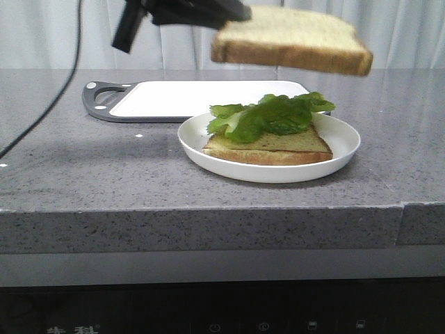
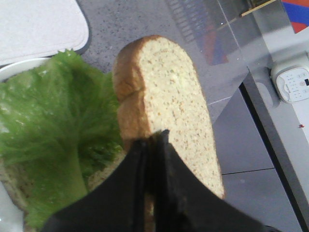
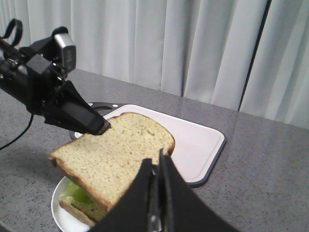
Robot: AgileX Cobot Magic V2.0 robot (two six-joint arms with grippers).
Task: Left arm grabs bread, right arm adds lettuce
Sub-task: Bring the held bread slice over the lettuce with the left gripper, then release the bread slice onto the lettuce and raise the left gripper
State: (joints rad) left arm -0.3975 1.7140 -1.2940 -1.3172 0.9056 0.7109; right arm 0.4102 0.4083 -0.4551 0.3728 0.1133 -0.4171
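My left gripper (image 1: 233,14) is shut on one edge of the bread (image 1: 292,38), a thick tan slice with a brown crust. It holds the slice in the air, roughly level, above the white plate (image 1: 278,172). On the plate a thinner slice (image 1: 278,149) lies flat with the ruffled green lettuce (image 1: 271,115) on top. The left wrist view shows the fingers (image 2: 166,159) clamped on the bread (image 2: 169,96), with the lettuce (image 2: 43,121) below. My right gripper (image 3: 157,162) is shut and empty, raised beside the bread (image 3: 111,154), and is out of the front view.
A white cutting board (image 1: 208,94) with a dark grey rim and handle lies behind the plate. A black cable (image 1: 49,104) trails over the grey counter at the left. The counter's front edge is near the plate. Curtains hang behind.
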